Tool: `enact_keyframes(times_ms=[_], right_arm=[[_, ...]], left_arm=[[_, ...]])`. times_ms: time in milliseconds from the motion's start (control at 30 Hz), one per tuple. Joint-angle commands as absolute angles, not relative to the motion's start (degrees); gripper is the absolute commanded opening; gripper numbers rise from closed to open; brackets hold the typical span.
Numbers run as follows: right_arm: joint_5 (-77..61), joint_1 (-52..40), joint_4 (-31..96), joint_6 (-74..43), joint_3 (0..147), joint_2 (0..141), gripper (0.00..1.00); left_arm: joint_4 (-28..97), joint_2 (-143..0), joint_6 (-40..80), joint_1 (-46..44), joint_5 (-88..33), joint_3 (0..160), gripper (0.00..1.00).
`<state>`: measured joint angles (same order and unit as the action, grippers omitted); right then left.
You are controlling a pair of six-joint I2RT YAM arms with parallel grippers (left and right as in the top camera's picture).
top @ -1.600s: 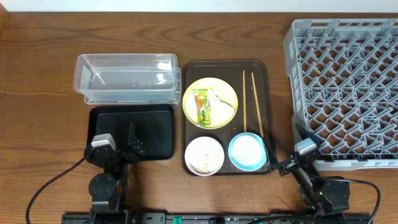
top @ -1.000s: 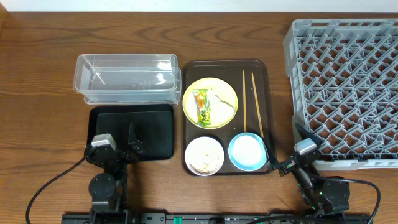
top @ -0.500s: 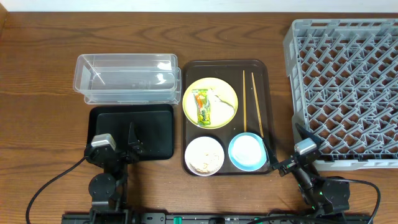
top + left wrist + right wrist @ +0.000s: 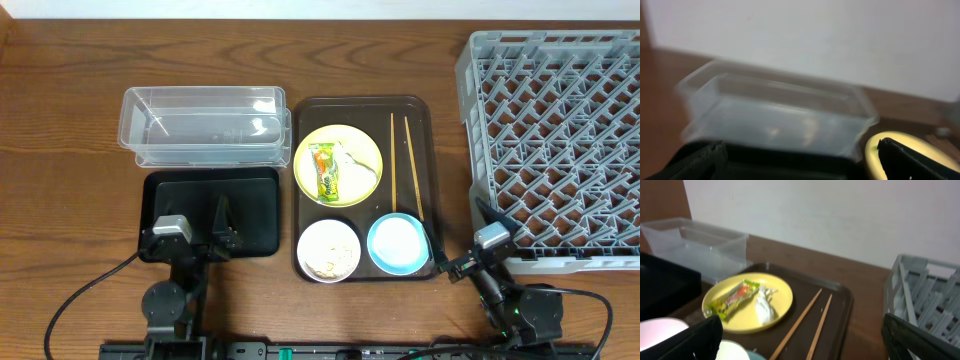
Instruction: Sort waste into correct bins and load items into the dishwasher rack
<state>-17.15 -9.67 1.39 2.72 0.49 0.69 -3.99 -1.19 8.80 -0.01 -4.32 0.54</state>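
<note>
The yellow-green plate [image 4: 340, 133] on the dark brown tray holds the green-and-orange wrapper [image 4: 324, 171] and white tissue [image 4: 357, 166]. Two chopsticks [image 4: 392, 165] lie to its right. The white bowl [image 4: 304, 243] holds rice scraps; the light-blue bowl [image 4: 398, 243] stands beside it. The clear tub [image 4: 200, 125] and black tray [image 4: 255, 195] are on the left, the grey rack [image 4: 550, 140] on the right. My left gripper [image 4: 220, 222] is open over the black tray's front. My right gripper [image 4: 458, 240] is open between the brown tray and the rack. The right wrist view shows plate [image 4: 782, 297], wrapper [image 4: 732, 297], tissue [image 4: 763, 306] and chopsticks [image 4: 801, 319].
The dark brown serving tray [image 4: 427, 120] sits mid-table between the bins and the rack. The left wrist view is blurred; it shows the clear tub [image 4: 775, 110] ahead and the plate's edge [image 4: 874, 150] at right. A white wall stands behind the table.
My left gripper has shifted slightly over the black tray. The right arm and all objects have not moved.
</note>
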Motion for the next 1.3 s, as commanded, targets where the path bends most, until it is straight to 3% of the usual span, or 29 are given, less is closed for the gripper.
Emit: enact_keyframes(times_ms=[0, 167, 333, 833, 1067, 1267], right_arm=[[-18.5, -10.5, -1.8, -2.0, 0.3, 0.3, 0.99], [-21.5, -10.5, -4.9, -11.7, 1.7, 0.4, 0.99], [-21.5, -10.5, 0.6, -13.2, 8.2, 2.6, 0.99], [-21.2, -10.5, 42.2, -3.2, 57.3, 43.2, 0.99], [-25.9, -10.5, 47.4, -5.5, 62.9, 50.7, 0.99], [-17.3, -10.4, 48.1, -15.0, 62.9, 50.9, 0.99]], left_arm=[[-8.4, -1.1, 8.8, 0.3, -13.5, 0.3, 0.98], [-9.5, -1.8, 12.6, 0.3, -15.4, 3.4, 0.98], [-5.8, -8.0, 15.2, 0.3, -20.4, 11.4, 0.98], [42.5, -54.5, 15.1, -0.5, -39.3, 66.8, 0.98], [42.4, -59.6, 15.6, -0.6, -55.0, 68.8, 0.98], [43.2, -61.5, 15.3, -8.6, -48.9, 68.8, 0.99]])
